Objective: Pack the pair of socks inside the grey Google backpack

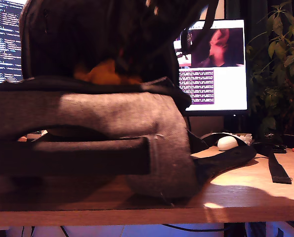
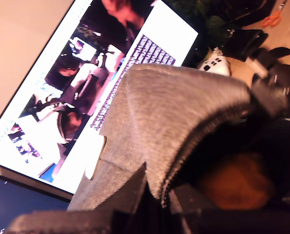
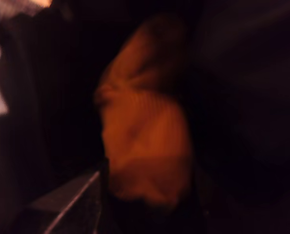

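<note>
The grey backpack lies on its side on the wooden table, its dark-lined flap lifted above the opening. The yellow-orange socks sit in that opening, just under the raised flap. In the first wrist view my first gripper is shut on the zipper edge of the grey flap, with the white patch beside it and the socks down in the dark lining. The second wrist view is dark and blurred. The socks fill its middle, and my second gripper's jaws do not show clearly.
A lit monitor stands behind the backpack on the exterior view's right, with a leafy plant beyond it. A white mouse and black straps lie on the table there. Another screen glows on the exterior view's left.
</note>
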Tool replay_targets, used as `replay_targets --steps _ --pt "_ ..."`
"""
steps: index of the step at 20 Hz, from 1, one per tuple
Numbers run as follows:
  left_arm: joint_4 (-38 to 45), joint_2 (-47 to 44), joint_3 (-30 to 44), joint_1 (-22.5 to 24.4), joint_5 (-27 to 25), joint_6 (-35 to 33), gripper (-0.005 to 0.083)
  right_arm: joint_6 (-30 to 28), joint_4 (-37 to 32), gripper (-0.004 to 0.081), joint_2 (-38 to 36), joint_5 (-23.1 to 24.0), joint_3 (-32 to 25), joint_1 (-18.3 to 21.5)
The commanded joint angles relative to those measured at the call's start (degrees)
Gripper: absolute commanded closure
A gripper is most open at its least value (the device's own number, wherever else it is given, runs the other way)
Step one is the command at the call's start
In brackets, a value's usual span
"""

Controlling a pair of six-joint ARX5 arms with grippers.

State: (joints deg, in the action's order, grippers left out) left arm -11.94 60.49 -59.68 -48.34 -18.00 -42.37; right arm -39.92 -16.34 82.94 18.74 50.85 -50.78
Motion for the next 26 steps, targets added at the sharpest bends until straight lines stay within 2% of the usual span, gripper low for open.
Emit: replay_targets --steps 1,4,6,11,14,15,16,19,20,26 --pt "0.74 -0.59 -1.53 -0.72 1.05 0.33 0.0799 0.5 -0.35 0.0258 -4.57 1.2 0.28 -0.59" --pt "0.74 -0.59 -1.53 -0.33 1.07 0.35 0.0799 2.93 6.05 0.0261 -8.7 1.97 0.28 -1.4" --pt "0.61 -0.59 -1.53 0.2 1.42 0.35 0.0799 6.25 13.03 0.027 -11.58 1.75 0.28 -2.32" --pt "-1.7 -0.48 -1.53 1.73 3.76 0.9 0.0799 16.04 30.56 0.0278 -17.09 -2.58 0.28 -5.03" --pt "-6.86 -0.42 -1.53 3.28 7.58 6.16 0.0798 20.83 40.65 0.0279 -19.85 -3.8 0.28 -6.23" --pt "-8.76 -0.28 -1.53 3.89 9.09 6.16 0.0798 20.94 43.5 0.0312 -20.83 -3.8 0.28 -6.32" --pt "-10.73 -0.04 -1.53 4.39 10.23 8.81 0.0798 21.33 45.72 0.0389 -21.9 -3.8 0.28 -6.32" --pt "-15.76 1.7 -1.53 5.35 14.38 11.8 0.0798 22.45 50.1 0.0748 -24.9 -3.56 0.28 -5.57" --pt "-16.83 2.84 -1.53 5.44 15.52 12.46 0.0798 23.15 50.29 0.0775 -25.81 -3.58 0.28 -4.96" --pt "-18.49 10.95 -1.53 5.49 17.66 12.55 0.0798 23.98 52.04 0.0778 -29.03 -3.58 0.28 -0.74"
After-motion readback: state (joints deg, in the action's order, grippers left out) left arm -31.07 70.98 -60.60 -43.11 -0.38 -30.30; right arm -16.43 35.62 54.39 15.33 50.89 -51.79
